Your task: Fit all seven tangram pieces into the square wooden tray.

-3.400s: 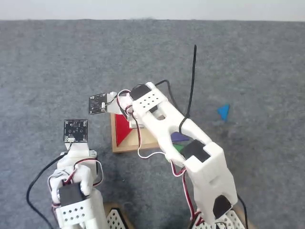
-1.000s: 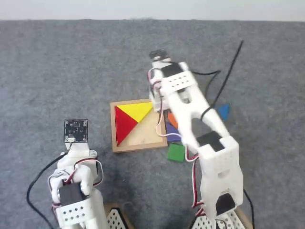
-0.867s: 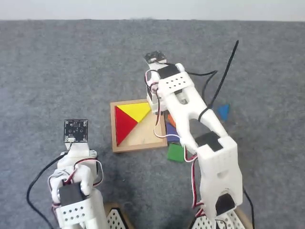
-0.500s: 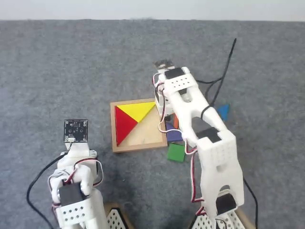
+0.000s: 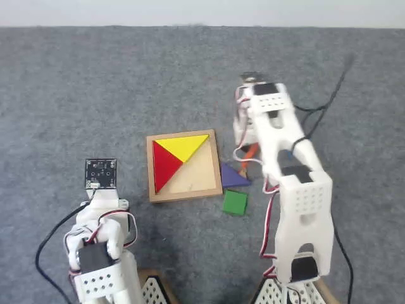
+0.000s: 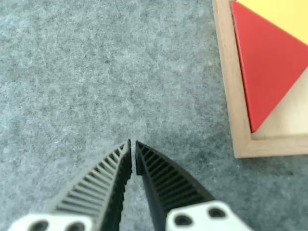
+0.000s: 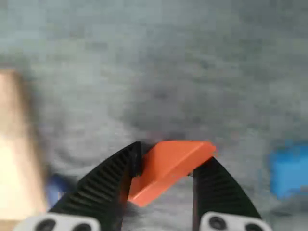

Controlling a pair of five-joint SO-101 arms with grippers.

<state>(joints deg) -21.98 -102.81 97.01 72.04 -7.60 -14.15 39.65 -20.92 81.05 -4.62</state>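
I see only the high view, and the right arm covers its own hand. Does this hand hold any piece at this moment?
Observer: Yes, the right hand is shut on the orange piece.
Operator: Is the left hand open?
Observer: No, the left hand is shut and empty, above the grey carpet, a little apart from the tray.
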